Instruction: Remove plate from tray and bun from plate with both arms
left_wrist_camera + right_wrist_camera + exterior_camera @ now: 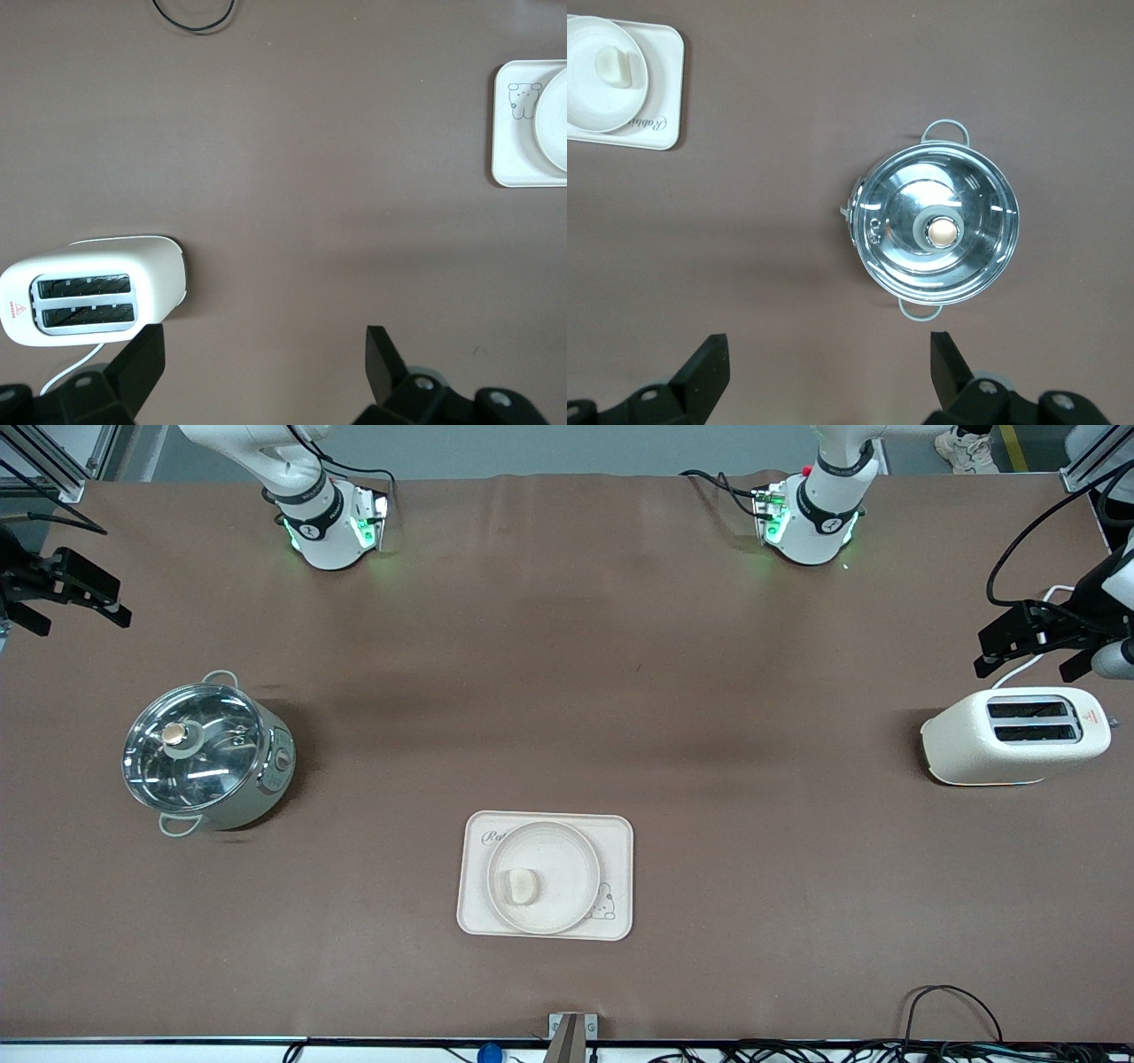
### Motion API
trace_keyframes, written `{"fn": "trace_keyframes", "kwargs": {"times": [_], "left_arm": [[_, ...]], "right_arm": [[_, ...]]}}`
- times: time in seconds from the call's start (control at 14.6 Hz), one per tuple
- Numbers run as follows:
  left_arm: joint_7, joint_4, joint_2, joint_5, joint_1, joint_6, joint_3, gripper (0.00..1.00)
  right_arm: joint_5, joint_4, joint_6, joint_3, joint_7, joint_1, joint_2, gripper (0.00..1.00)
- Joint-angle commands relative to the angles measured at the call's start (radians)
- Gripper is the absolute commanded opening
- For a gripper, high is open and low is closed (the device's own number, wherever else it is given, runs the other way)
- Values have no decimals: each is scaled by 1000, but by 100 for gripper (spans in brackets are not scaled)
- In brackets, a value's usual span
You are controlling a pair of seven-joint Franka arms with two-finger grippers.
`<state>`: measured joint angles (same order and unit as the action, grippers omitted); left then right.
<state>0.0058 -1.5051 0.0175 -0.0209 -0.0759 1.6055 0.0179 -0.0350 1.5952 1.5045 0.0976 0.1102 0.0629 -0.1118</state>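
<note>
The round cream plate [567, 868] sits on the rectangular cream tray [617, 841] in the middle of the table, near the front camera. The small pale bun [521, 886] lies on the plate. The plate [589, 88] and bun [613, 64] also show in the right wrist view, and the plate's edge [555, 115] shows in the left wrist view. My left gripper [985, 651] is open and empty, held up over the table's left-arm end beside the toaster. My right gripper [97, 598] is open and empty, held up over the right-arm end beside the pot. Both arms wait.
A cream toaster [1014, 735] stands at the left arm's end and also shows in the left wrist view [89, 292]. A steel pot with a glass lid [204, 753] stands at the right arm's end and also shows in the right wrist view [937, 226]. Cables lie along the table's front edge.
</note>
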Motion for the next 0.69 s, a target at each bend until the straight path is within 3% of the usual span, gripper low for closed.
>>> {"fn": "trace_keyframes", "kwargs": {"times": [0.0,0.62], "left_arm": [[-1,20,2,7,7,-24,-4,100],[-10,20,4,3,4,-24,-4,100]], "right_arm": [[14,-17,3,-19,-1,-14,1,100],[1,-46,5,-21,2,-17,18,100]]}}
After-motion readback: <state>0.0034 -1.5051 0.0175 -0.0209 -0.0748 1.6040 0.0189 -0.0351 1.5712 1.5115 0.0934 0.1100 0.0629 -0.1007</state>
